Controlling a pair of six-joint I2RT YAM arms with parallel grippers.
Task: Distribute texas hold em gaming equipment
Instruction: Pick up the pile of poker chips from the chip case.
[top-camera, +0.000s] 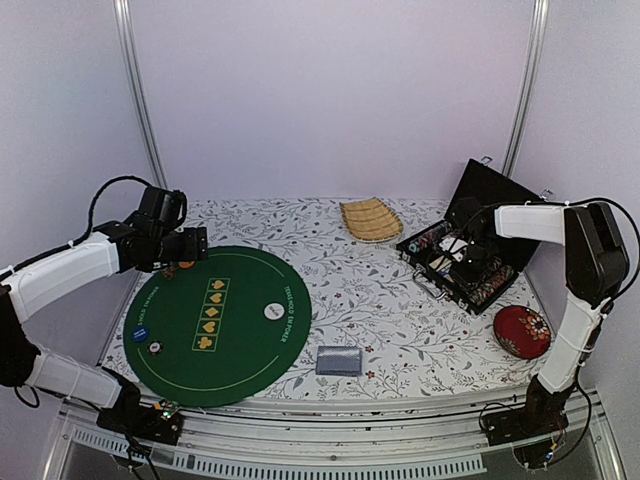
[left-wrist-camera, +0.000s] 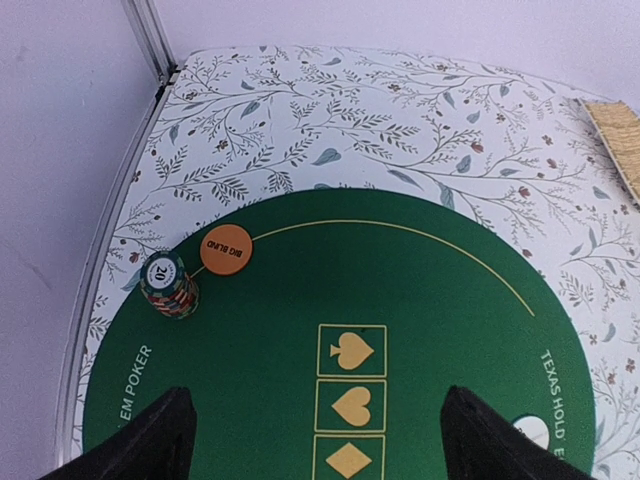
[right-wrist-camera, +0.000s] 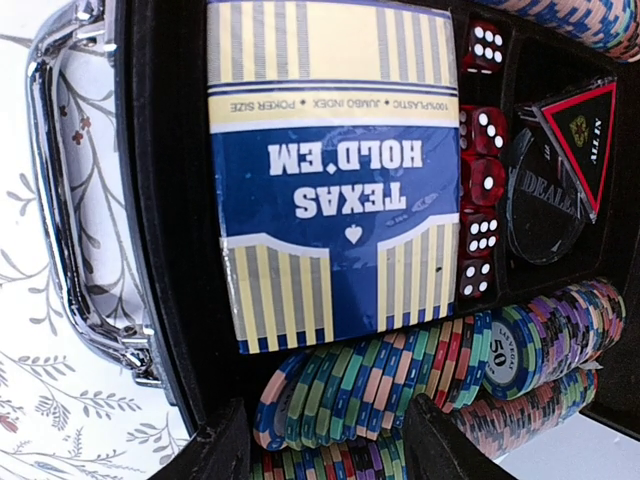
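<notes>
Chip stack (left-wrist-camera: 168, 285) sits at eleven o'clock on mat (top-camera: 240, 370); most lie in case (top-camera: 492, 190). Left tool (left-wrist-camera: 315, 400) wide; right tool (right-wrist-camera: 328, 415) grip unclear.

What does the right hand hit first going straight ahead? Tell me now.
The row of poker chips in the case, directly ahead of the right hand; depth is unclear, so it may already touch them.

Mat (top-camera: 250, 345) centre: open lane. Far-left rim: stack (left-wrist-camera: 168, 285), button (left-wrist-camera: 225, 250) (just beside each other). Case (top-camera: 495, 190): crammed, chips (right-wrist-camera: 370, 385) filling right gripper's (right-wrist-camera: 330, 445) gap.
</notes>
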